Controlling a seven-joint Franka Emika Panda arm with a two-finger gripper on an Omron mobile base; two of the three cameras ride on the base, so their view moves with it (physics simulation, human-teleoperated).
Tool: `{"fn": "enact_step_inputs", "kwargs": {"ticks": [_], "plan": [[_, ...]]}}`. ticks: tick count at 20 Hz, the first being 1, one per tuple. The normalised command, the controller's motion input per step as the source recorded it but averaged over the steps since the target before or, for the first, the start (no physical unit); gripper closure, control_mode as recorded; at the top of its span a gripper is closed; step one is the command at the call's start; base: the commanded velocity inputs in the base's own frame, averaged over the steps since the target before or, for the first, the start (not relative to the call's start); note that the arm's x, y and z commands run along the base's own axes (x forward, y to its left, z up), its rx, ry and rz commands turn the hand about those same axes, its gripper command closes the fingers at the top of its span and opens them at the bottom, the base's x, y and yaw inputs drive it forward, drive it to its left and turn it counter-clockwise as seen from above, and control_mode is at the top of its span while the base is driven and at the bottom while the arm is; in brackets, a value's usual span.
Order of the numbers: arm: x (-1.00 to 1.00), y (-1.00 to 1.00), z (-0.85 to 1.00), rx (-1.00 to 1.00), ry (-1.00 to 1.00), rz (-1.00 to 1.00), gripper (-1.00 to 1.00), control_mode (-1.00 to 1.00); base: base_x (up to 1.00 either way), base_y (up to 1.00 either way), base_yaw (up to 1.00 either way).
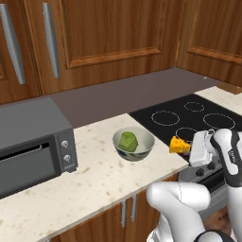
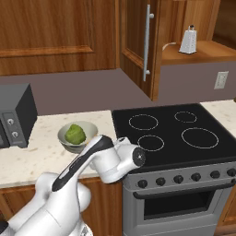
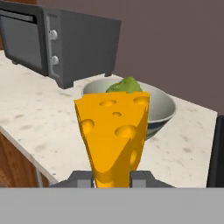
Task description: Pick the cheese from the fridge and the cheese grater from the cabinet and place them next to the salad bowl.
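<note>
A: The gripper [image 3: 113, 178] holds the cheese [image 3: 114, 133] clamped between its fingers, just off the desk [image 1: 99, 175] edge, near the salad bowl [image 1: 133, 143].

B: Lower it onto bare desk beside the bowl, then release. Mind the stove [image 2: 179, 131] just beside, the toaster oven [image 1: 33, 144] farther off. The cheese grater [image 2: 188, 41] waits on the open cabinet [image 2: 138, 39] shelf.

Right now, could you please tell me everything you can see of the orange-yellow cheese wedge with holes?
The orange-yellow cheese wedge with holes looks smooth and waxy, with round and oval pits on its broad face and side. It stands upright, broad end up, its narrow lower end clamped between the dark fingertips of the two-finger gripper. In the left base view it is held at the counter's edge by the black stovetop, just right of the round grey-white salad bowl with green lettuce, apart from it and not visibly resting on the counter.
</note>
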Motion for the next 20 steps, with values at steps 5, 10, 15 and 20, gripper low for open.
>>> {"fn": "enact_step_inputs", "kwargs": {"ticks": [5,10,15,20], "plan": [[0.13,0.0,-0.44,0.0,0.02,0.02,1.0,-1.0,0.0,0.0,0.0],[0.18,0.0,-0.21,0.0,0.01,0.0,1.0,-1.0,0.0,0.0,0.0],[0.17,0.06,-0.13,0.0,0.03,-0.01,1.0,-1.0,0.0,0.0,0.0],[0.2,0.04,-0.18,0.0,0.08,0.0,1.0,-1.0,0.0,0.0,0.0]]}}
